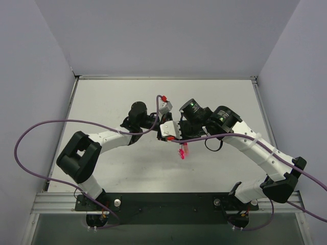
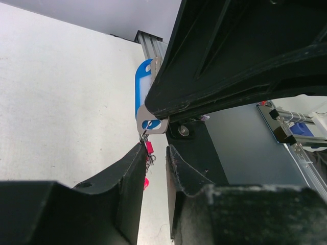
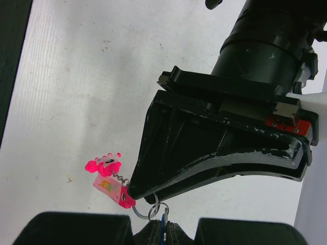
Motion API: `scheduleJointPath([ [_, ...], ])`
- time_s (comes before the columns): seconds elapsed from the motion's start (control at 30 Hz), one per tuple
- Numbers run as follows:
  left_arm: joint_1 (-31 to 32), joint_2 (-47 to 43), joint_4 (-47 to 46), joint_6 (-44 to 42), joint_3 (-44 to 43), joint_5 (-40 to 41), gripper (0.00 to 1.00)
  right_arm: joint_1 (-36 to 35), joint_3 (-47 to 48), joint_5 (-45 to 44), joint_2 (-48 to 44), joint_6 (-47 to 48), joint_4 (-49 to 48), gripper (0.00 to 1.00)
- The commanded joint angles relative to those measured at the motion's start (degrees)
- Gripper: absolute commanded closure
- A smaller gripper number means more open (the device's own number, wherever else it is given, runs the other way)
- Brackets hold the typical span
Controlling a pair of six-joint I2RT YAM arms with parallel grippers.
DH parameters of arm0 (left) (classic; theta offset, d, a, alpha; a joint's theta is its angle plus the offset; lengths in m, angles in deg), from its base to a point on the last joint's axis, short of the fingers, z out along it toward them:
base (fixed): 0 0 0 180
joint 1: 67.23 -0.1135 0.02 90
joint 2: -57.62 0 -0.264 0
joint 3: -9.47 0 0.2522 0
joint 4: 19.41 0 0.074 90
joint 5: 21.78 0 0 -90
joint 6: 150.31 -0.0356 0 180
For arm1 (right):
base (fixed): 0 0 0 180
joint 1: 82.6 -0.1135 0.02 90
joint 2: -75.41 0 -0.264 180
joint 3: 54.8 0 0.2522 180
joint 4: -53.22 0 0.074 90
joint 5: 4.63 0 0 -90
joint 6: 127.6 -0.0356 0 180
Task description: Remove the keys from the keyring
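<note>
Pink charms (image 1: 182, 151) dangle over the counter (image 1: 102, 102) from the keyring (image 3: 153, 210). The left pincer (image 2: 156, 148) straddles them, fingers narrowly apart — grip unclear. Beyond, the right pincer (image 3: 159, 228) pinches the blue key (image 2: 142, 84).

The top camera looks down from high behind; both wrist cameras, close in, share the pink charms (image 3: 110, 178).

pink charms (image 3: 109, 177) on keyring (image 3: 158, 210) over table (image 3: 76, 76)
</note>
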Motion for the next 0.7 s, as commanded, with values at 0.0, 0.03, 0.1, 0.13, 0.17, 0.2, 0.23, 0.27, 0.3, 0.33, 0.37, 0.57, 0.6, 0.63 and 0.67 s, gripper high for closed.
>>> scheduleJointPath([
  [0.0, 0.4, -0.3, -1.5, -1.1, -2.4, -1.0, 0.72, 0.3, 1.3, -1.0, 0.3, -0.7, -0.2, 1.00],
  [0.03, 0.4, -0.3, -1.4, -1.2, -2.5, -0.8, 0.74, 0.4, 1.2, -0.9, 0.3, -0.7, -0.2, 1.00],
  [0.1, 0.4, -0.3, -1.1, -1.2, -2.6, -0.4, 0.80, 0.3, 1.1, -1.0, 0.3, -0.7, -0.3, 1.00],
  [0.13, 0.4, -0.4, -0.2, -1.8, -2.7, -0.3, 0.87, 0.4, 1.0, -1.1, 0.2, -0.7, -0.3, 1.00],
  [0.17, 0.4, -0.4, 0.4, -2.1, -2.9, 0.0, 0.91, 0.4, 1.0, -1.1, 0.3, -0.7, -0.3, 1.00],
  [0.2, 0.4, -0.5, 0.8, -2.4, -3.0, 0.1, 0.96, 0.4, 1.0, -1.1, 0.2, -0.7, -0.3, 1.00],
  [0.23, 0.4, -0.5, 1.6, -2.8, -3.0, 0.4, 1.00, 0.5, 1.0, -1.1, 0.2, -0.7, -0.4, 1.00],
  [0.27, 0.4, -0.7, 1.9, -3.0, -2.9, 0.6, 1.00, 0.4, 0.9, -1.3, 0.2, -0.7, -0.3, 1.00],
  [0.3, 0.4, -0.8, 2.1, -3.2, -3.0, 0.8, 1.00, 0.5, 0.9, -1.4, 0.2, -0.6, -0.5, 1.00],
  [0.33, 0.4, -0.9, 2.6, -3.4, -3.0, 1.2, 1.00, 0.6, 0.7, -1.6, 0.2, -0.7, -0.6, 1.00],
  [0.37, 0.3, -1.2, 2.7, -3.6, -2.9, 1.5, 1.00, 0.8, 0.2, -1.8, 0.0, -0.6, -0.7, 1.00],
  [0.57, -1.1, -2.6, 3.9, -4.0, -1.9, 5.2, 1.00, 2.0, -2.5, -2.8, -2.0, -0.7, -2.7, 1.00],
  [0.6, -1.8, -2.8, 4.2, -4.4, -1.9, 5.8, 1.00, 2.7, -3.2, -2.9, -2.4, -0.7, -3.3, 1.00],
  [0.63, -2.0, -3.0, 5.5, -4.8, -1.8, 7.5, 1.00, 3.1, -3.5, -2.9, -2.7, -0.7, -3.6, 1.00],
  [0.67, -2.3, -3.4, 6.2, -5.1, -1.9, 8.1, 1.00, 3.3, -3.9, -3.0, -3.0, -0.8, -3.8, 1.00],
])
